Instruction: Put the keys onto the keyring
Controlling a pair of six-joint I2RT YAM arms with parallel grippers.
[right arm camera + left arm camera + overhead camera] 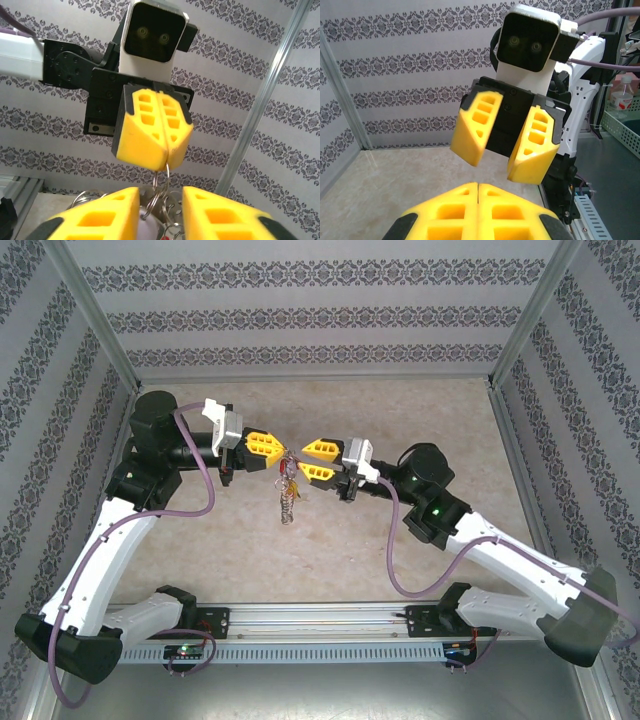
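The keyring (289,492) hangs in mid-air over the table as a thin wire loop with a bunch of small silvery keys (288,506) dangling below it. My left gripper (283,453) is shut on the top of the keyring (165,173), with its yellow fingers (152,131) pressed together around the wire. My right gripper (301,460) faces it from the right, open. In the right wrist view the right gripper (159,202) straddles the loop and keys, and a key with a pale lilac head (149,227) lies close to the inner face of its left finger (100,216).
The beige tabletop (420,420) lies below, walled by patterned panels (300,310) at the back and sides. A metal frame post (265,95) stands behind the left arm. The arm bases and rail (320,625) run along the near edge.
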